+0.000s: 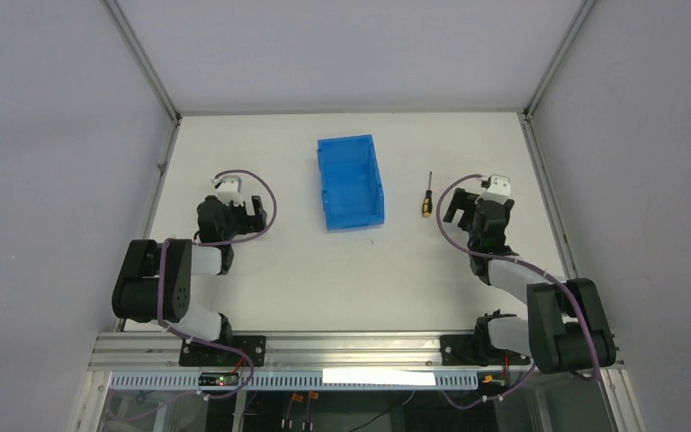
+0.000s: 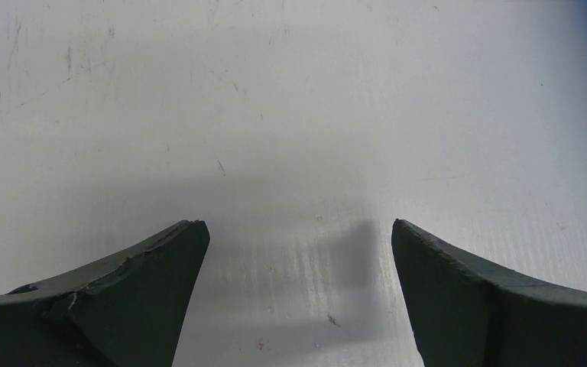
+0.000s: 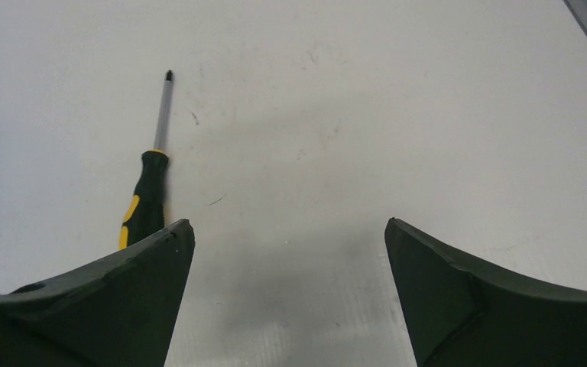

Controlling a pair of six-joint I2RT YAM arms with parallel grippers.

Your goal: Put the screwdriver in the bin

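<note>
Screwdriver (image 1: 427, 196): lies flat on counter (image 1: 342, 279), right of bin (image 1: 349, 180) and apart from it, in the strip between bin and right gripper (image 1: 453, 203). Long axis runs near to far, slightly tilted; tip at the far end, yellow-and-black handle at the near end.

Bin: blue, upright, centre-far on counter, nothing seen inside.

Right gripper: jaws spread, nothing held, low over the counter. Screwdriver sits just to its left. In the wrist view the handle (image 3: 151, 164) shows beside the left finger, its near end hidden behind that finger, outside the gap rather than between the jaws.

Left gripper (image 1: 255, 211): jaws spread, nothing held, bare counter between them in its wrist view; left of bin, well apart from the screwdriver.

Judgement: right arm is clearly the nearer. Task not yet begun. The pickup likely calls for a short leftward shift to straddle the handle across its axis.
</note>
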